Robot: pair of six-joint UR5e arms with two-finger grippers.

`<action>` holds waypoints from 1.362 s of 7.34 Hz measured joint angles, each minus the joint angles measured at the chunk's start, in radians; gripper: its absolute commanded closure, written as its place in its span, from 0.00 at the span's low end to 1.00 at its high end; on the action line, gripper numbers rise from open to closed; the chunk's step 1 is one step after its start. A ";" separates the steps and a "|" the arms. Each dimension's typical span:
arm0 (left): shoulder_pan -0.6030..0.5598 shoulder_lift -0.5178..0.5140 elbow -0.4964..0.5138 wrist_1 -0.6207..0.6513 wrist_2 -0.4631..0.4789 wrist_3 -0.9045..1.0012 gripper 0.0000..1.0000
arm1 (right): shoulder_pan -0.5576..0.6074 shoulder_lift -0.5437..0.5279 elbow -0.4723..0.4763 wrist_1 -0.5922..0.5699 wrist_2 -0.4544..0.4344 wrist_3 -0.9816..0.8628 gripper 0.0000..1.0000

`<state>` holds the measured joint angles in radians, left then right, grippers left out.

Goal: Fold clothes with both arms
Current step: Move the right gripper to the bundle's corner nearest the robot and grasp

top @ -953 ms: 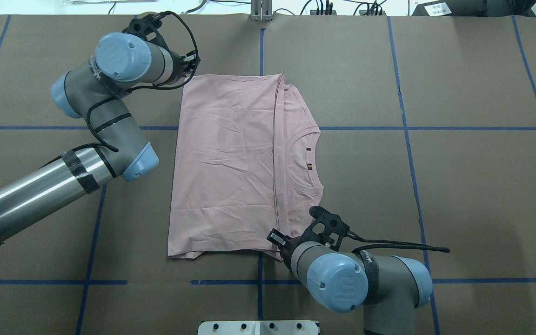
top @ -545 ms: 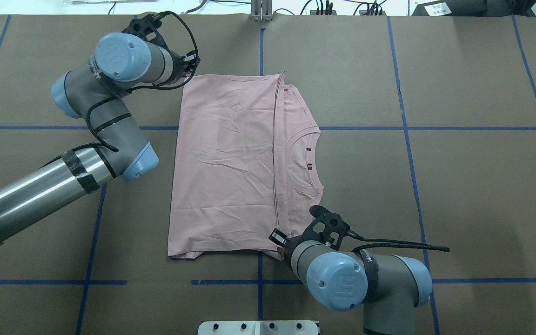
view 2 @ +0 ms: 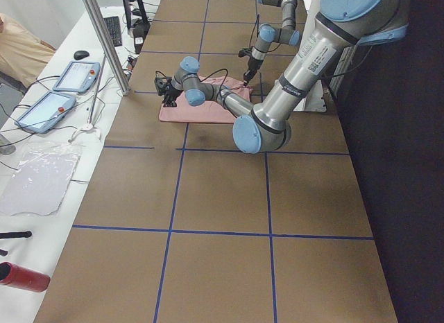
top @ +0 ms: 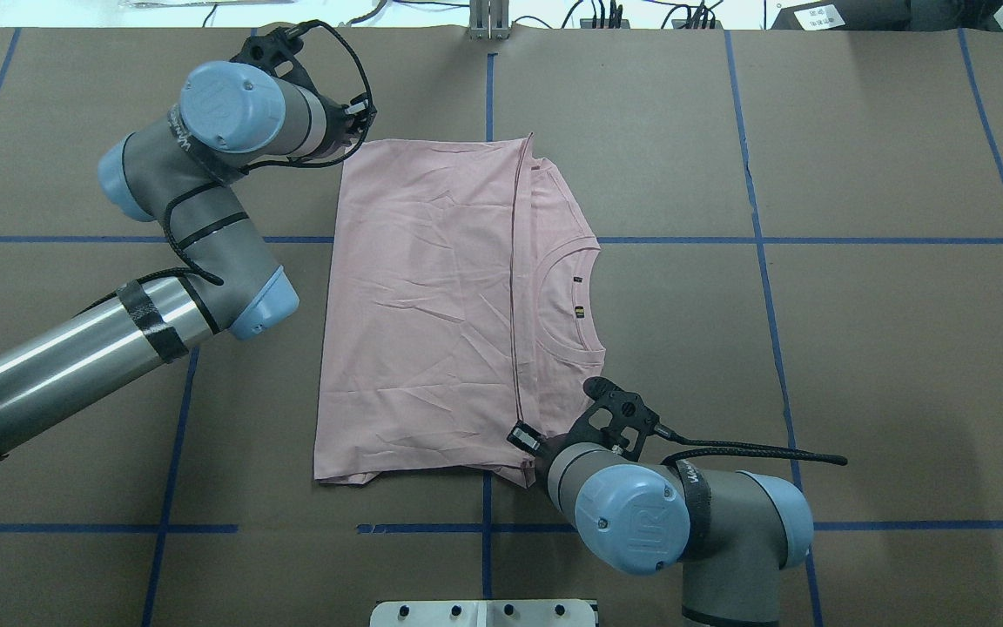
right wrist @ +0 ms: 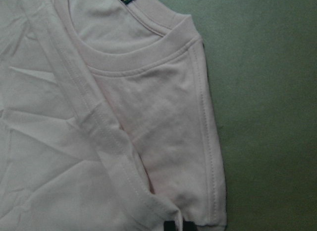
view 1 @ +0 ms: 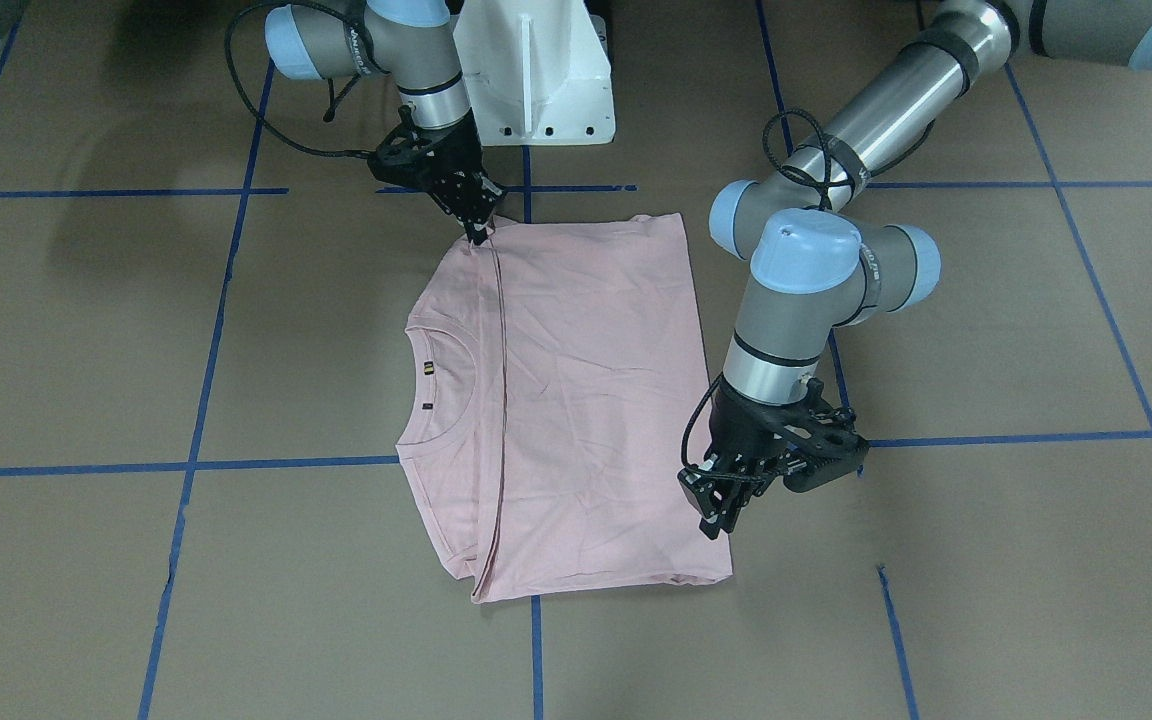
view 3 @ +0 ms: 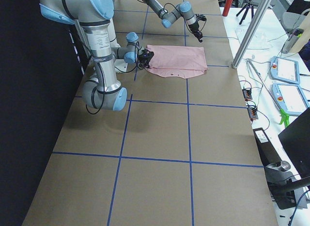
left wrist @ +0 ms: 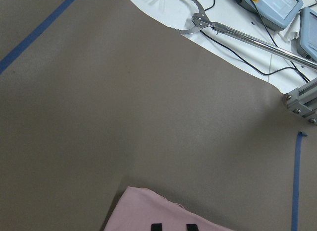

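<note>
Brown table (top: 858, 348) with blue tape grid; pink T-shirt (top: 423, 305) lay mid-table, folded. Soft, limp, light: pinch corners, hems. Right gripper (view 1: 477, 233) nipped near corner. Left gripper (view 1: 721, 520) at far corner, jaws part open.

Folded pink T-shirt (top: 432, 305) lies on brown table (top: 858, 348).

"UR" logo on the right arm's (top: 732, 522) joint cap (top: 635, 529).
</note>
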<state>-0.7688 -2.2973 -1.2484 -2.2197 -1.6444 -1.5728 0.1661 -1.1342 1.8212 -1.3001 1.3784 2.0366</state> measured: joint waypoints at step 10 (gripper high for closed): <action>0.003 0.002 0.001 0.001 0.001 -0.007 0.68 | 0.003 0.005 -0.011 -0.033 -0.001 -0.005 1.00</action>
<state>-0.7655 -2.2949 -1.2473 -2.2182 -1.6434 -1.5800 0.1688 -1.1290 1.8098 -1.3326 1.3775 2.0316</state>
